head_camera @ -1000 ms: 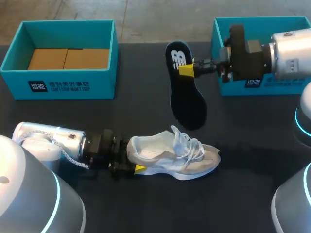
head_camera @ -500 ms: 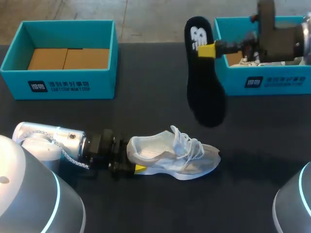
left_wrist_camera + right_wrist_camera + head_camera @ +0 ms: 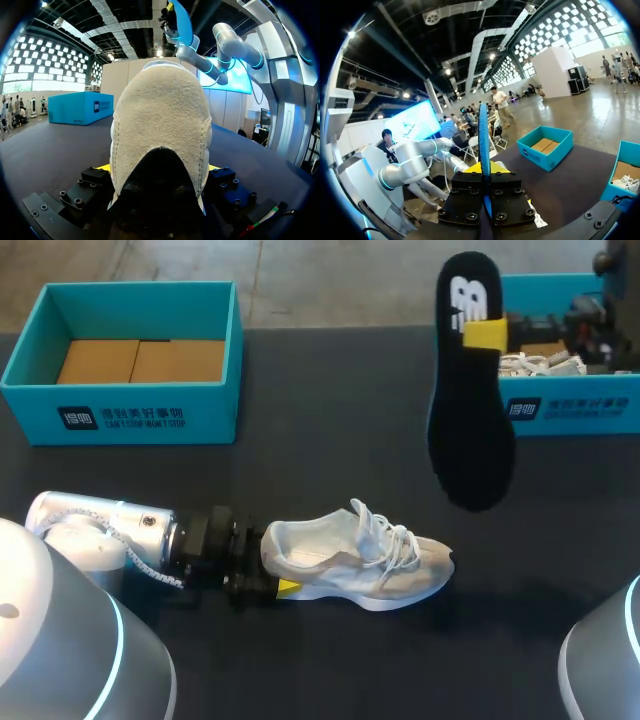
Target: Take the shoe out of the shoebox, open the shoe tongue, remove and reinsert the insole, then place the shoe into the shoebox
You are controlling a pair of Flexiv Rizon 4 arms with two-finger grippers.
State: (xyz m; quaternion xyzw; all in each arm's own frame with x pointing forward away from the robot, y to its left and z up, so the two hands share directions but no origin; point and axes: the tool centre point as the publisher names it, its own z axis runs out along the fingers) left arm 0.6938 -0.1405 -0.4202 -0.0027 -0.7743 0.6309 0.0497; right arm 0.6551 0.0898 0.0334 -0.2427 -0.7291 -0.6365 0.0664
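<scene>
The right gripper (image 3: 487,335) pinches the insole (image 3: 470,430) near its heel end, edge-on between its fingers; the left gripper (image 3: 280,587) clamps the shoe (image 3: 350,560) by its heel.

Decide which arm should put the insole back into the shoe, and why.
Right. The right gripper is shut on the insole, held in the air beyond the shoe; the left gripper is shut on the shoe's heel, steadying it.

White lettering on the left shoebox (image 3: 120,420) front and right shoebox (image 3: 575,408) front; white logo on insole (image 3: 470,390).
</scene>
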